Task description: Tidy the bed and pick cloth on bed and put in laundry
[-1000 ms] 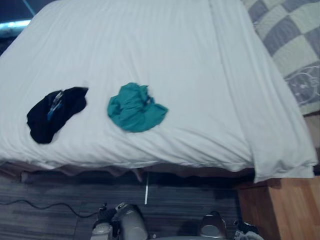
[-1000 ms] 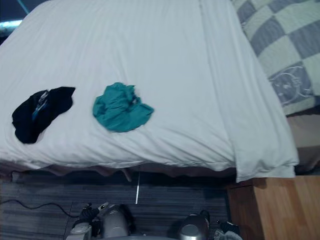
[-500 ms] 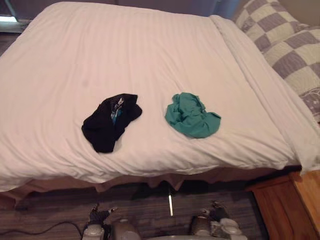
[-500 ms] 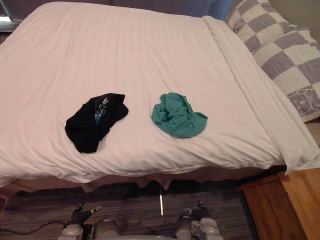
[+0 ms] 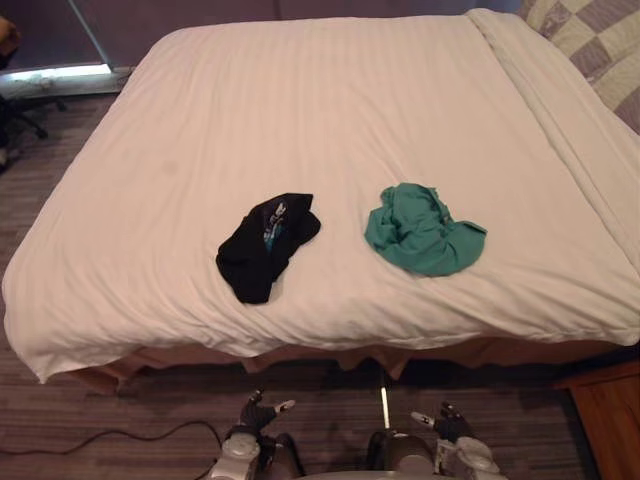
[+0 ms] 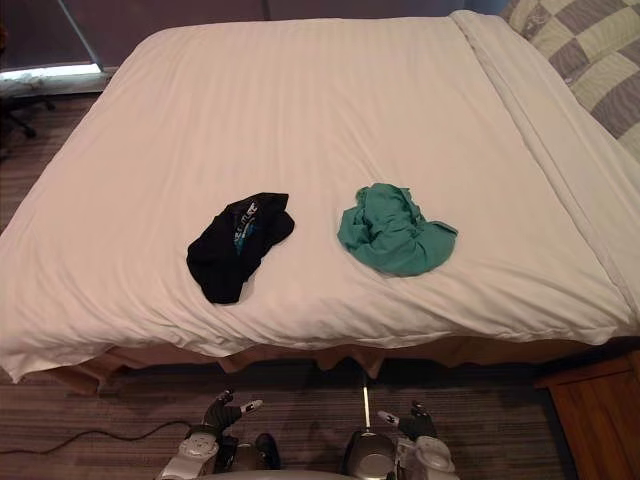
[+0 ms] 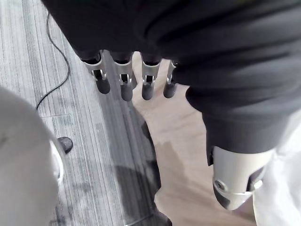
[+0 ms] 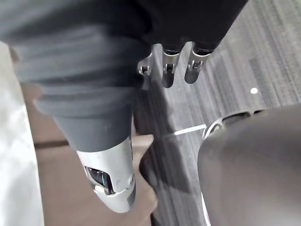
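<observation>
A bedroom: a wide bed (image 5: pixel 300 100) under a white duvet, checked bedding (image 6: pixel 590 50) at one end, a wooden unit (image 6: pixel 600 415) beside it, grey striped floor (image 5: pixel 100 400) below.

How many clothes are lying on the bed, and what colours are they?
Black cloth: 1
Teal green cloth: 1
Total: 2 clothes, lying apart from each other on the white bed, near its front edge.
</observation>
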`<state>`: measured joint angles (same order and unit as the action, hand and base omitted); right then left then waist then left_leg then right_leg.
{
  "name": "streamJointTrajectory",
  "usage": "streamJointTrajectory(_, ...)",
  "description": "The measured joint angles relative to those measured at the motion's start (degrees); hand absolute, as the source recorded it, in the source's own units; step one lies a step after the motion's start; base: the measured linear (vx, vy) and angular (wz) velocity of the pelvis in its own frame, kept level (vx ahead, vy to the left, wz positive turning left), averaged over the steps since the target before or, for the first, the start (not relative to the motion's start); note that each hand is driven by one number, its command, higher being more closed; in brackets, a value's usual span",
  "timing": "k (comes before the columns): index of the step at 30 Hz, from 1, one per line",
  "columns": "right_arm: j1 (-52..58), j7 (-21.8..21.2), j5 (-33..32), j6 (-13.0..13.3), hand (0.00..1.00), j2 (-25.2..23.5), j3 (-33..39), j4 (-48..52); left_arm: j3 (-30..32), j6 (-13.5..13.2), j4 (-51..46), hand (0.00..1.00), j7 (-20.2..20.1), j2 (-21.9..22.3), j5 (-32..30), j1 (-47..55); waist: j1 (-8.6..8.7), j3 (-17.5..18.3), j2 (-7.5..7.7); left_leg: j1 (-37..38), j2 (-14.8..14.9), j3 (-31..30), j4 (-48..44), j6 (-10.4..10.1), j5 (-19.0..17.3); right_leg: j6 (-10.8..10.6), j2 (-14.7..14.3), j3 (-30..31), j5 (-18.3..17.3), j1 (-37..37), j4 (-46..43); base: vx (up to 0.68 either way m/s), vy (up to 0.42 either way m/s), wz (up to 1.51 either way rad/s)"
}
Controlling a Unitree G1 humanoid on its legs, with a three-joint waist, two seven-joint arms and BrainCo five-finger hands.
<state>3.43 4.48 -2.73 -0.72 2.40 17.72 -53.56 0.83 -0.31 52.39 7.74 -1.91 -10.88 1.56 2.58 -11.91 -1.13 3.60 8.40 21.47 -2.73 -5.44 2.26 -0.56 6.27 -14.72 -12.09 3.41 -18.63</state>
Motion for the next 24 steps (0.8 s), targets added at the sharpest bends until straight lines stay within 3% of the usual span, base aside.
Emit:
streamJointTrajectory(4, 0.85, 1.07, -1.80, -0.78, 0.00, -0.41, 7.12, -1.53, 4.60, 0.08, 1.80, 0.00, 0.03, -0.09, 0.03, -0.28, 1.73, 0.79, -1.24, 2.10, -0.21, 0.27, 6.67, -0.33, 2.53, -0.07, -1.30, -1.21, 1.75, -0.78, 2.97, -0.02, 0.045, 0.05)
streamJointTrajectory(7, 3.42, 3.38, -5.10, -1.15, 0.00, -0.88, 16.55, -1.80, 13.61, 0.93, 3.47, 0.00, 0.19, -0.53, 0.41, 0.51, 2.20, 1.19, -1.55, 3.78, -0.39, -0.74, 8.05, -0.36, 2.50, -0.41, -1.34, -1.91, 1.96, -2.43, 3.55, -0.02, 0.033, 0.11)
streamJointTrajectory(9, 4.40, 5.62, -6.94, -1.97, 0.00, -0.45, 24.13, 0.26, 23.01, 1.90, 3.47, 0.00, 1.18, -3.27, 2.02, 2.05, 2.84, 1.41, -1.59, 3.80, -0.52, -0.98, 8.06, -0.38, 2.47, -0.85, -1.29, -2.26, 2.72, -3.22, 4.68, -0.03, 0.044, 0.11)
streamJointTrajectory(12, 6.14, 7.76, -6.93, -2.05, 0.00, 0.81, 28.97, 6.48, 31.98, 2.41, 3.39, 0.00, 2.45, -7.76, 3.10, 3.45, 2.88, 1.61, -1.83, 3.59, -0.62, -1.01, 8.12, -0.40, 2.41, -0.98, -1.25, -2.33, 3.27, -3.23, 5.02, -0.05, 0.032, 0.06)
streamJointTrajectory(16, 7.80, 11.17, -4.75, -1.82, 0.00, 6.76, 36.47, 19.69, 42.99, 2.52, 1.76, 0.00, 5.05, -15.36, 4.02, 5.27, 2.90, 4.75, -2.89, 2.43, -0.64, -1.61, 8.53, -1.22, 1.20, -1.75, -1.31, -2.70, 3.54, -3.19, 6.18, -0.07, 0.017, 0.06)
streamJointTrajectory(20, 7.11, 14.39, 0.62, -1.49, 0.00, 10.25, 38.23, 28.15, 44.16, 2.26, -7.20, 0.00, 8.85, -20.30, 5.88, 4.81, 2.92, 6.61, -2.96, 1.63, -0.55, -2.56, 8.53, -1.21, 1.22, -1.53, -1.31, -4.04, 3.50, -3.12, 6.64, 0.00, -0.010, 0.17)
streamJointTrajectory(24, 5.00, 16.82, 5.23, -0.19, 0.00, 11.18, 37.88, 36.16, 38.29, 0.34, -24.00, 0.00, 13.84, -24.55, 6.05, 3.40, 2.35, 7.78, -2.89, 1.03, -0.53, -2.92, 8.52, -1.29, 1.36, -1.76, -1.33, -4.28, 3.63, -2.97, 6.51, 0.04, -0.014, 0.07)
